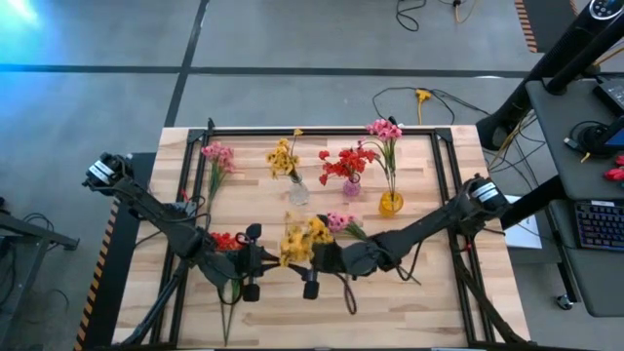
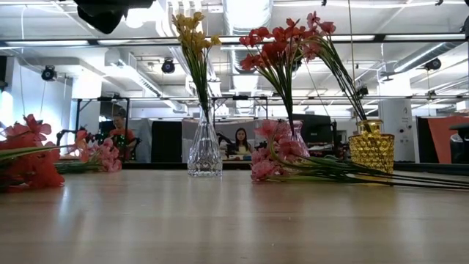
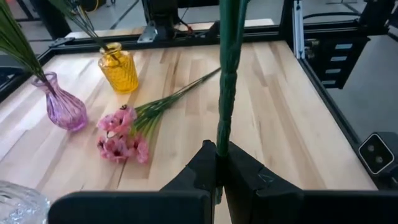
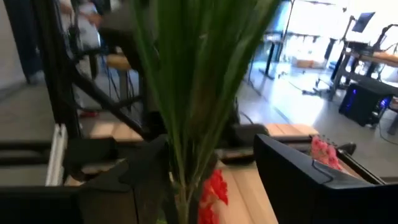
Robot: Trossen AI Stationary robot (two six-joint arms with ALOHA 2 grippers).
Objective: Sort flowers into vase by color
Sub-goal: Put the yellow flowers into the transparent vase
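Observation:
A yellow flower sprig (image 1: 297,242) is held up over the table's near middle, between my two grippers. My left gripper (image 1: 255,261) is shut on its green stem (image 3: 225,106). My right gripper (image 1: 314,261) is open, and the sprig's green leaves (image 4: 193,74) rise between its fingers, close to one finger (image 4: 134,177); whether they touch I cannot tell. A pink sprig (image 1: 341,224) and a red sprig (image 1: 226,241) lie flat on the table beside the grippers. Another pink sprig (image 1: 216,156) lies at the far left. My left gripper pinches the yellow sprig's lower stem (image 3: 221,146) between its two fingers (image 3: 199,171). The fingers come level from the table's left and lie across the stem. The sprig stands roughly upright in the hold, blossoms above, lifted clear of the table.
Three vases stand in a row at the far middle: a clear one (image 1: 297,193) with yellow flowers, a purple one (image 1: 351,187) with red flowers, a yellow one (image 1: 390,203) with pink flowers. A black frame (image 1: 444,156) edges the table. People sit in the room behind.

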